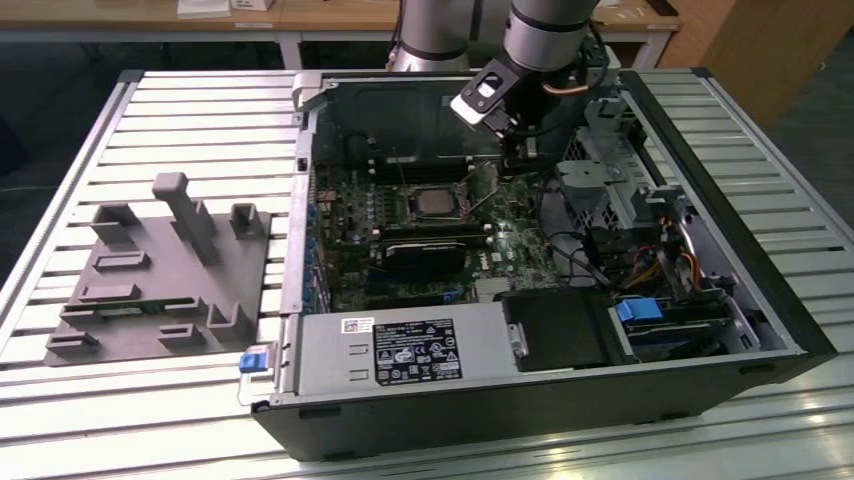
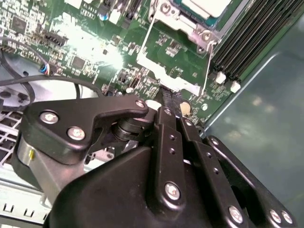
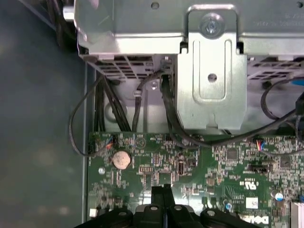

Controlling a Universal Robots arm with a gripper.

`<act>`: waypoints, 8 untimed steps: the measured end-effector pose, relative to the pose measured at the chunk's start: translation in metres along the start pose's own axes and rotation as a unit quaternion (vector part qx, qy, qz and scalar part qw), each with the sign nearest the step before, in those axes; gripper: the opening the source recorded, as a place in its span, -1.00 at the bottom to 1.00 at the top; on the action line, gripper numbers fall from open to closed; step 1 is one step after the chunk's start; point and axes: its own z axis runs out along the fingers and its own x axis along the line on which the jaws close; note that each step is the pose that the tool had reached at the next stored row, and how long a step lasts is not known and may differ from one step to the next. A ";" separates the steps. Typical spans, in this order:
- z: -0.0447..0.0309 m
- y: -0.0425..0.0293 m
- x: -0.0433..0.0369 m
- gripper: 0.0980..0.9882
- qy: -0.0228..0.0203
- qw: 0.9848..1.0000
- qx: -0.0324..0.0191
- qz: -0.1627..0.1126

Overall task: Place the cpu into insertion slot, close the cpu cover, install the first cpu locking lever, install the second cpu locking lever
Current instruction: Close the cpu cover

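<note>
The cpu (image 1: 430, 203) lies flat in the insertion slot on the green board, its silvery top (image 2: 204, 5) showing through the window of the cpu cover (image 2: 183, 23), which lies down over it. Two thin wire locking levers (image 2: 207, 66) (image 2: 145, 42) run from the cover's corners toward the gripper. My gripper (image 1: 514, 168) hangs inside the case to the exterior view's right of the cpu. Its two black fingers (image 2: 167, 107) are pressed together just above the board, close to the levers' silvery end tabs (image 2: 183, 87). Nothing shows between the fingertips (image 3: 161, 191).
A metal drive cage (image 3: 209, 71) with black cables (image 3: 85, 123) stands beyond the fingers. A coin battery (image 3: 121, 159) sits on the board. Memory slots (image 2: 251, 38) run beside the cover. A grey fixture (image 1: 160, 270) lies on the slatted table, left of the case.
</note>
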 end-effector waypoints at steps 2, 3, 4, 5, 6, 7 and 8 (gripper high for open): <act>0.0001 -0.0041 -0.0001 -0.96 0.000 1.000 0.000 0.000; 0.0002 -0.0060 -0.0001 -0.96 0.000 1.000 0.000 0.000; 0.0002 -0.0082 -0.0001 -0.96 0.000 1.000 0.000 0.000; 0.0002 -0.0106 -0.0001 -0.96 0.000 1.000 0.000 0.000; 0.0002 -0.0132 -0.0001 -0.96 0.000 1.000 0.000 0.000; 0.0002 -0.0161 -0.0001 -0.96 0.000 1.000 0.000 0.000; 0.0002 -0.0191 -0.0002 -0.96 0.000 1.000 0.000 0.000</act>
